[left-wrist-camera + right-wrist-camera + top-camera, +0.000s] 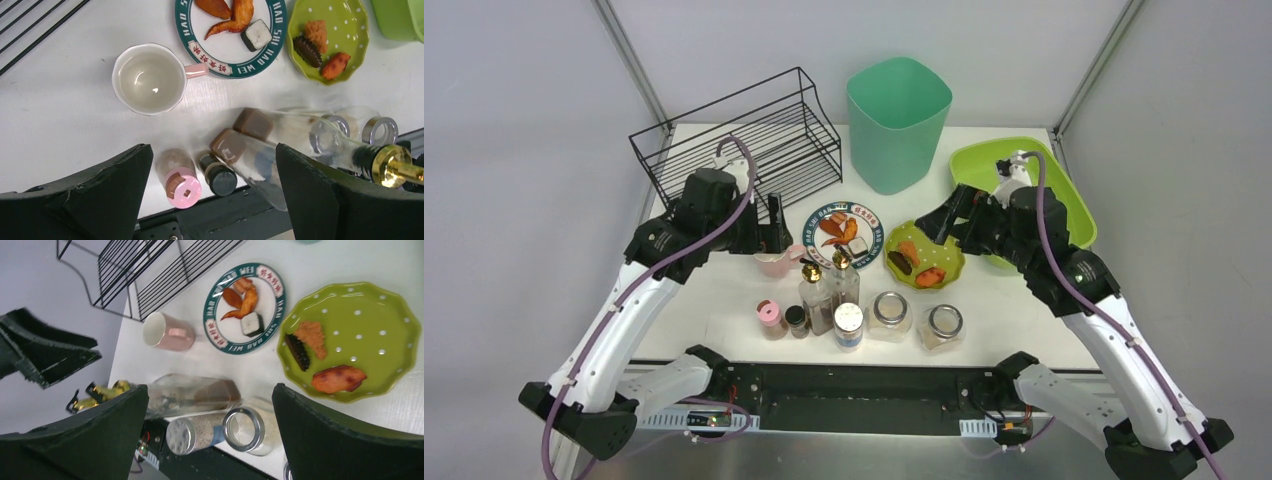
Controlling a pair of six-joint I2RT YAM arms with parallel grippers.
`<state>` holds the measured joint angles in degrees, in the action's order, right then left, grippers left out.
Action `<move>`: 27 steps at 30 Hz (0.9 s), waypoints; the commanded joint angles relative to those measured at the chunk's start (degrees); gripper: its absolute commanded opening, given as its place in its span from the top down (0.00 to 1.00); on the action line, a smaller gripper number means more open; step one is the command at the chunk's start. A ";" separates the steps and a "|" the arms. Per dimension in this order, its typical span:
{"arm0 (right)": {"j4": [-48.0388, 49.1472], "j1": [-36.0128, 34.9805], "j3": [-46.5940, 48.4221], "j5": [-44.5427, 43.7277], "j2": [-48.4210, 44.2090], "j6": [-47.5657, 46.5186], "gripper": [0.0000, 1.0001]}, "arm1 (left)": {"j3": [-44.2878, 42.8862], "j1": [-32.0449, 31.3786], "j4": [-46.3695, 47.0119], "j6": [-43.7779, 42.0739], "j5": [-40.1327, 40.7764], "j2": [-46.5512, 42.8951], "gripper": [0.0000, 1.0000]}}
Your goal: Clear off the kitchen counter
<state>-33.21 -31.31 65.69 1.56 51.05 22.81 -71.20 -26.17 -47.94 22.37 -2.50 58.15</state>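
Note:
The kitchen counter carries a pink mug, a round plate of food and a green dotted dish holding food pieces. Near its front edge stand two gold-spouted glass bottles, a pink-capped shaker, a black-capped jar, a blue-labelled shaker and two glass jars. My left gripper hovers open and empty over the mug; its wide gap frames the small bottles. My right gripper hangs open and empty above the dotted dish, its gap over the jars.
A black wire rack stands at the back left, a tall teal bin at the back centre, and a lime-green tray at the back right, partly behind my right arm. The black base bar runs along the near edge.

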 commanded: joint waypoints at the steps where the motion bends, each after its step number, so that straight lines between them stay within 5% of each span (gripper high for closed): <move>1: 2.41 -1.11 -1.21 10.56 -3.38 -3.28 0.01 | 1.25 0.07 -1.90 -2.41 -3.41 -5.42 0.00; 11: 0.16 -3.18 -5.02 14.79 -5.40 -5.83 0.01 | 7.74 0.07 -0.77 -2.66 -10.71 -14.83 0.00; 16: -0.96 -3.79 -4.90 15.30 -5.90 -6.84 0.01 | 13.91 0.03 4.96 -1.49 -21.88 -20.35 0.00; 27: 0.07 -3.92 -6.67 17.70 -6.53 -6.59 0.01 | 23.73 0.02 14.02 -2.69 -28.74 -31.94 0.00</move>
<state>-34.50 -34.87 59.99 17.30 45.54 17.02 -50.59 -26.20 -41.76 20.45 -25.63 29.15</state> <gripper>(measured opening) 0.990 0.995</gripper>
